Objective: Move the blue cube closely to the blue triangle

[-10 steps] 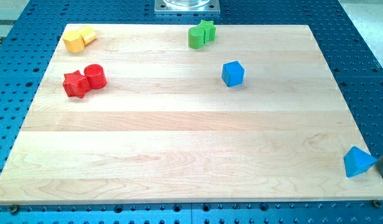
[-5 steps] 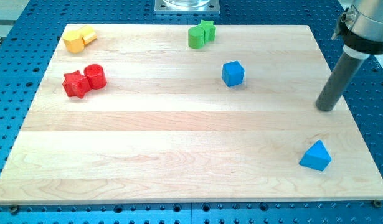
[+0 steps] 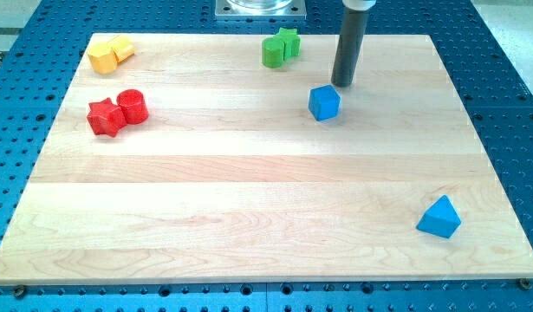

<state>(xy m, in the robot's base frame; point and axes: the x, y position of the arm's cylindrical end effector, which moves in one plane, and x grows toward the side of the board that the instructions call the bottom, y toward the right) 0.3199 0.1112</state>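
Observation:
The blue cube [image 3: 323, 101] sits on the wooden board [image 3: 249, 191] right of centre in the upper part of the view. The blue triangle [image 3: 439, 217] lies near the board's bottom right corner, far from the cube. My tip [image 3: 342, 84] stands just above and to the right of the blue cube, very close to its upper right corner; I cannot tell whether it touches. The dark rod rises from there out of the view's top.
Two green blocks [image 3: 279, 48] sit together at the top centre, left of my rod. Two yellow blocks [image 3: 109, 54] lie at the top left. A red star [image 3: 104, 117] and a red cylinder [image 3: 132, 106] sit together at the left.
My tip moved from the board's right side up and left to just above the blue cube. The blue triangle, shifted left from the right edge earlier, has stayed put since.

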